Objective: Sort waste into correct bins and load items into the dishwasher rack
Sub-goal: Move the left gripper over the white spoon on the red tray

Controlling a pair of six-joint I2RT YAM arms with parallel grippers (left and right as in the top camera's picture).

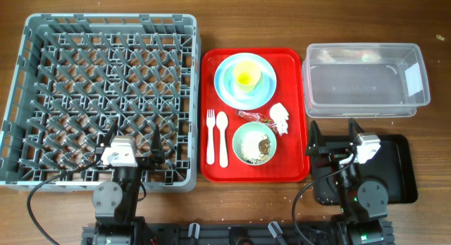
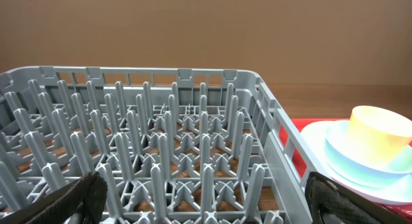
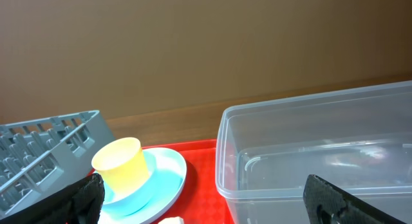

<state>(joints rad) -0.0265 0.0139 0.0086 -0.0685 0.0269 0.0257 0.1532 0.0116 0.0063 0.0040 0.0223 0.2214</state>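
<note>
While only overhead shows fork [image 1: 210,136] and spoon [image 1: 223,138], left end effector [image 1: 134,137], right end effector [image 1: 335,132] both released.

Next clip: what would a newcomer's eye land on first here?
The big grey rack fills the left of the overhead view, with nothing in it. Next to it, the bright red tray in the middle carries a yellow cup on a blue plate and a bowl with scraps. A clear, empty tub lies at the right.
</note>
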